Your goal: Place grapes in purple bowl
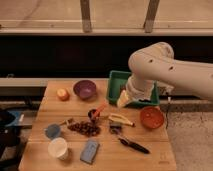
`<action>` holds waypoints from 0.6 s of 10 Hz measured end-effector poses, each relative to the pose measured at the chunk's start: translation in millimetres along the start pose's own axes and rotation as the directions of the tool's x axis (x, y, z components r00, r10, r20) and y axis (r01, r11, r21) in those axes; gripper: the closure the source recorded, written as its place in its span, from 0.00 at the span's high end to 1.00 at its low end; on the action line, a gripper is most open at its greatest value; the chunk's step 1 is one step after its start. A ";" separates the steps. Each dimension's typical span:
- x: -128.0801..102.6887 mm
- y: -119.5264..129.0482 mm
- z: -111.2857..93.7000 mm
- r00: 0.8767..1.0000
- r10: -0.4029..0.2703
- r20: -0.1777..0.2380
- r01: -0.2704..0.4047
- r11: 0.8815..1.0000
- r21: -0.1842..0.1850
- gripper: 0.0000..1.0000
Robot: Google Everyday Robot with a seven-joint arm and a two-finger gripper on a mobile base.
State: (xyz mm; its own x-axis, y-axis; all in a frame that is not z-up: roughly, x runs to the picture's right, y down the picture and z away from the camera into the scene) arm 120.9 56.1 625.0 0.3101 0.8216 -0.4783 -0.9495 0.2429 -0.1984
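So the gripper point(123, 99) hangs at the green tray point(116, 80), can't tell how its jaws stand; grapes point(85, 128) lie on the tabletop point(150, 145), apart from the purple bowl point(84, 89).

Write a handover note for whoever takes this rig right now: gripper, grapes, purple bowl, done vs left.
Gripper: hangs over the front left part of the green tray, clear of the grapes and not carrying them.
Grapes: lie on the wooden table, front centre, left of the banana.
Purple bowl: upright at the back of the table, just left of the tray; looks empty.
Done: nothing yet; the grapes are not picked.
Left: bring the gripper down to the grapes, grasp them, carry them back to the purple bowl, release.
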 end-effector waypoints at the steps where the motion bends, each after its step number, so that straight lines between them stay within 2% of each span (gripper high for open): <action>1: -4.1 16.5 3.2 0.999 -0.036 -0.001 0.036 0.999 -0.005 0.80; 2: -8.7 32.4 7.0 0.998 -0.064 -0.002 0.064 0.998 -0.007 0.80; 4: -21.2 86.2 21.3 0.988 -0.152 -0.010 0.152 0.988 -0.016 0.80; 6: -18.7 122.2 42.1 0.977 -0.212 -0.029 0.212 0.977 -0.027 0.80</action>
State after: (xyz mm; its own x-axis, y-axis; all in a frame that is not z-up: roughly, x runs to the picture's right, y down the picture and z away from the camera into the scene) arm -3.0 92.1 645.6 0.5059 0.7359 -0.4499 -0.8608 0.3972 -0.3183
